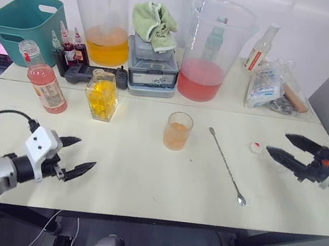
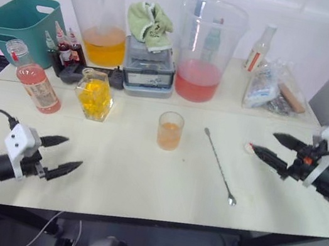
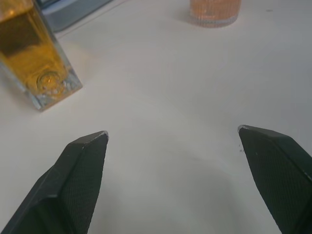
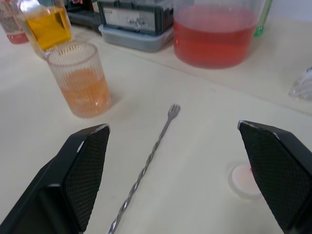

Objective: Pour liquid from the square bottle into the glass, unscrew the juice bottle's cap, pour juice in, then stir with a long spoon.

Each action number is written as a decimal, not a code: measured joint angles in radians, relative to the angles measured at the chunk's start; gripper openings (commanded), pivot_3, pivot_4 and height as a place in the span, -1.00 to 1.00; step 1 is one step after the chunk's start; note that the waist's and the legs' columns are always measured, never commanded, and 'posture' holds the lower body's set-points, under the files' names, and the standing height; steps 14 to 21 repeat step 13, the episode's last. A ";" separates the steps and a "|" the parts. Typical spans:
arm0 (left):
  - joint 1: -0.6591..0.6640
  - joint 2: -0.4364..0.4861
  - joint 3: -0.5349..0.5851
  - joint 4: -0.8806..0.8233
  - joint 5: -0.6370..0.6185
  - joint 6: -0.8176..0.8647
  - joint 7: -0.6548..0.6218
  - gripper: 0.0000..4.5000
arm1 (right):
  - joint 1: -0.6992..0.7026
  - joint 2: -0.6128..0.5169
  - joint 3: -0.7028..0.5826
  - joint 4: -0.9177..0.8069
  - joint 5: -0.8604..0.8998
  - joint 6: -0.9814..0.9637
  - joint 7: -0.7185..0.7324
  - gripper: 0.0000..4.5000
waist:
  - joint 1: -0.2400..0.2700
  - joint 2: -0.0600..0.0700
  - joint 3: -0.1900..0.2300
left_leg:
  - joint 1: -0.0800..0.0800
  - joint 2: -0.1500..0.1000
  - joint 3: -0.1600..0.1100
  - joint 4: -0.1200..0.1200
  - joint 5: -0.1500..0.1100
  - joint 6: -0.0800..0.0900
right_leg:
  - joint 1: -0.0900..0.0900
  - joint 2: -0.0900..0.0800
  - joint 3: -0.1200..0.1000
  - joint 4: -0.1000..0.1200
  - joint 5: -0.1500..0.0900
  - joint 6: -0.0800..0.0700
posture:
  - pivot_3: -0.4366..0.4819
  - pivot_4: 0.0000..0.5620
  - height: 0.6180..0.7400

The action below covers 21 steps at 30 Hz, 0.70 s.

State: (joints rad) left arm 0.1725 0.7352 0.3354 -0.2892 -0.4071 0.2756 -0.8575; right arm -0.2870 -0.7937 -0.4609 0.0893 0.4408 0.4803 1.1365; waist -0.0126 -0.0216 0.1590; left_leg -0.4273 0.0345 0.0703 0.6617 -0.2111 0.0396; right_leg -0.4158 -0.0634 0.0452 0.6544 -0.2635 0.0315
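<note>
Long spoon [image 1: 226,166] lies flat on the tabletop [image 1: 142,176], between the glass [image 1: 177,131] and the right tool [image 1: 286,149], untouched. Right tool is spread wide, empty, hovering just past the cap [image 1: 256,147]; left tool [image 1: 73,156] also wide and empty, low near the front edge. Glass holds orange mix; juice bottle [image 1: 43,79] looks uncapped, beside the square bottle [image 1: 102,93]. Risks: the thin flat handle may slip the pinch; reaching in could knock the cap away or tip the glass.
</note>
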 measured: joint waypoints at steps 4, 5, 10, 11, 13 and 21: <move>0.045 -0.051 0.056 0.065 0.045 -0.080 0.060 1.00 | 0.077 0.046 0.015 0.028 -0.038 -0.132 -0.049 0.98 | 0.000 0.000 0.000 | 0.003 0.000 0.000 0.000 0.000 0.000 | 0.004 0.000 0.000 -0.002 0.000 0.000 | -0.05 -0.47 1.00; 0.056 -0.064 0.066 0.083 0.053 -0.093 0.072 1.00 | 0.078 0.058 0.016 0.038 -0.038 -0.138 -0.061 0.98 | 0.000 0.000 0.000 | 0.004 0.000 0.000 0.000 0.000 0.000 | 0.006 0.000 0.000 -0.003 0.000 0.000 | -0.05 -0.47 1.00; 0.093 -0.117 0.089 0.130 0.084 -0.179 0.119 1.00 | 0.069 0.067 0.022 0.091 -0.036 -0.192 -0.094 0.98 | 0.004 0.000 0.000 | 0.007 0.002 0.000 -0.001 0.000 0.000 | 0.011 0.000 -0.001 -0.008 0.000 0.000 | -0.05 -0.47 1.00; 0.104 -0.121 0.097 0.138 0.088 -0.190 0.124 1.00 | 0.070 0.067 0.022 0.110 -0.037 -0.208 -0.093 0.98 | 0.005 0.000 0.000 | 0.007 0.002 0.000 -0.001 0.000 0.000 | 0.011 -0.001 -0.001 -0.008 0.000 0.000 | -0.05 -0.47 1.00; 0.109 -0.130 0.109 0.156 0.089 -0.209 0.134 1.00 | 0.070 0.067 0.022 0.150 -0.037 -0.235 -0.089 0.98 | 0.007 0.000 0.000 | 0.007 0.001 0.000 -0.001 0.000 0.000 | 0.011 -0.002 -0.002 -0.008 0.000 0.000 | -0.05 -0.47 1.00; 0.109 -0.130 0.109 0.156 0.089 -0.209 0.134 1.00 | 0.070 0.067 0.022 0.150 -0.037 -0.235 -0.089 0.98 | 0.007 0.000 0.000 | 0.007 0.001 0.000 -0.001 0.000 0.000 | 0.011 -0.002 -0.002 -0.008 0.000 0.000 | -0.05 -0.47 1.00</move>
